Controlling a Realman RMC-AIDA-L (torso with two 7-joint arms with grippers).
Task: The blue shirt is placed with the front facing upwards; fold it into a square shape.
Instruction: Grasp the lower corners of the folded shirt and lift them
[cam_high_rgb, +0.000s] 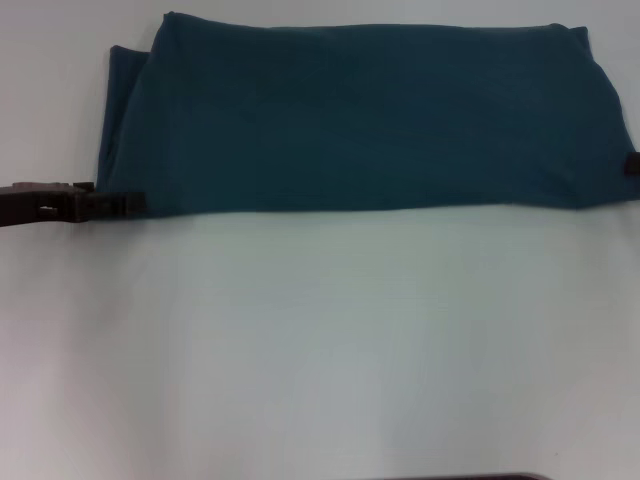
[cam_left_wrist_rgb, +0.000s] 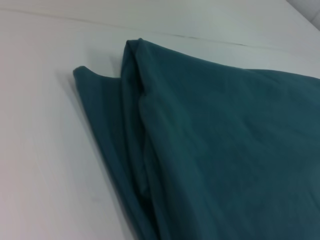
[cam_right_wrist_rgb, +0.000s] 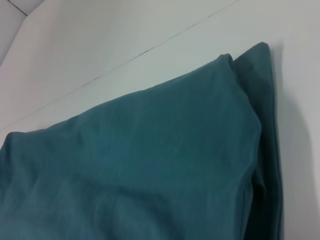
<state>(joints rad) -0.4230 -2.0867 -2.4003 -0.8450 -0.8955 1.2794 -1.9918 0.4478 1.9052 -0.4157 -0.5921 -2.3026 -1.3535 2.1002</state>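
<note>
- The blue shirt (cam_high_rgb: 360, 115) lies at the far side of the white surface (cam_high_rgb: 320, 340), already folded into a long horizontal band; no lettering or collar shows on its upper face.
- Both wrist views show stacked layers at the band's ends: at the left end (cam_left_wrist_rgb: 130, 130) a lower layer sticks out past the top one, and the right end (cam_right_wrist_rgb: 260, 100) shows the same.
- My reading of progress: the lengthwise folds look done, while the band is still much wider than deep, so at least one fold across its width is left before it makes a square.
- The left gripper (cam_high_rgb: 125, 204) sits low at the band's near left corner, touching or just beside the cloth edge (whether its fingers are apart or clamped on fabric I cannot tell).
- The right gripper (cam_high_rgb: 632, 165) shows only as a dark sliver at the band's right end; its state cannot be told either.
</note>
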